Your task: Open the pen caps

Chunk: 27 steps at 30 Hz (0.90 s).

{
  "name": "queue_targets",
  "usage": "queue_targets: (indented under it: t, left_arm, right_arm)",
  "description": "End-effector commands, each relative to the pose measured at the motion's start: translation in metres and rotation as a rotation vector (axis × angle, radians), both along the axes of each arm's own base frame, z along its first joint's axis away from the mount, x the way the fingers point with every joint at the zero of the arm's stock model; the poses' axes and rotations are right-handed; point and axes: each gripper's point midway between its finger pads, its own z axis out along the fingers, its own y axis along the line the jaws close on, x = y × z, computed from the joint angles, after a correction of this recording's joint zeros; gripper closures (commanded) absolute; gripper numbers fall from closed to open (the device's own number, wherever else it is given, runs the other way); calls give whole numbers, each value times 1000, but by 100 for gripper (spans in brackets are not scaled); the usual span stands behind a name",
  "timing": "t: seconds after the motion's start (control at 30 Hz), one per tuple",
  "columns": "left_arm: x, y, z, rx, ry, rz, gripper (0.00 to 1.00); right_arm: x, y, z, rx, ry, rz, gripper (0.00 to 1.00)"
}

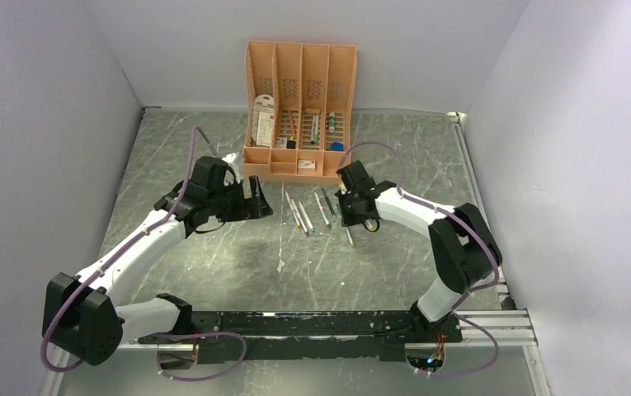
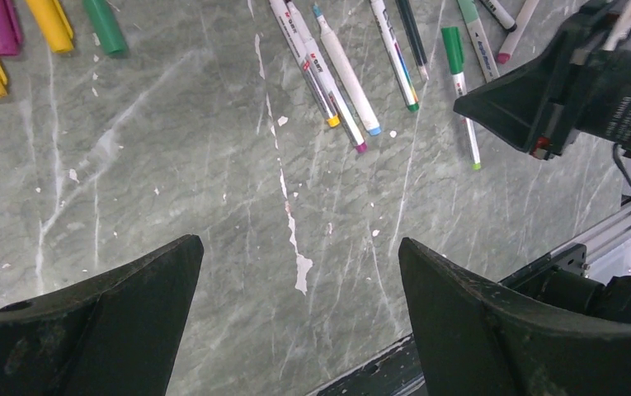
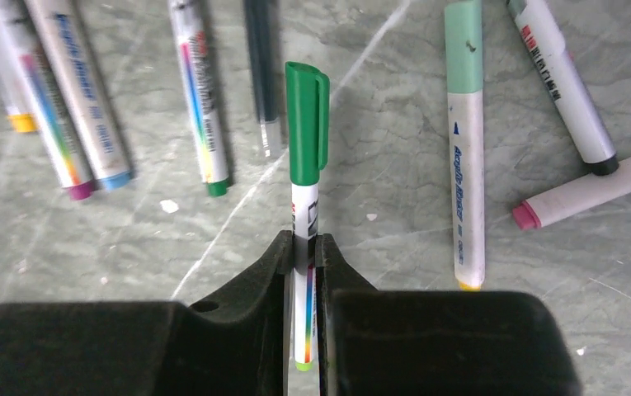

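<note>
**Print on the pens, little of it legible**

Only the blue words "Acrylic Marker" can be read with certainty. The green-capped pen [image 3: 306, 124] between the right fingers [image 3: 266, 268] carries dark printing on its barrel just ahead of them, too blurred to read. Left of those fingers, a pale pen [image 3: 81, 99] shows slanted blue lettering along its barrel. To their right, the mint-capped pen [image 3: 466, 165] shows a similar blue line, and the black-ended pen [image 3: 559, 78] a small red mark. Ahead of the left fingers [image 2: 130, 305], a purple-ended pen [image 2: 328, 82] bears a small red logo, unreadable. White print on the right arm's black housing [image 2: 625, 111] and the label of a white packet [image 1: 264, 124] in the organiser [image 1: 341, 66], beyond both pairs of fingers, are too small to make out.
</note>
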Motion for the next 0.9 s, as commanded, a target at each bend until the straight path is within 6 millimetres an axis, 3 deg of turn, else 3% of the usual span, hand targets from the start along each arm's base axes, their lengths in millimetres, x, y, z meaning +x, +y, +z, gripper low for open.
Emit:
queue_targets:
  t: [0.0, 0.33, 0.87]
  left_arm:
    - [2, -9, 13, -69, -4, -9, 0]
    - [4, -16, 21, -115, -5, -7, 0]
    - [-6, -36, 34, -269, -22, -68, 0]
  right_arm:
    - [4, 12, 38, 94, -84, 37, 100]
    - [-14, 31, 88, 298, -162, 100, 100]
    - [-43, 56, 127, 542, -175, 196, 100]
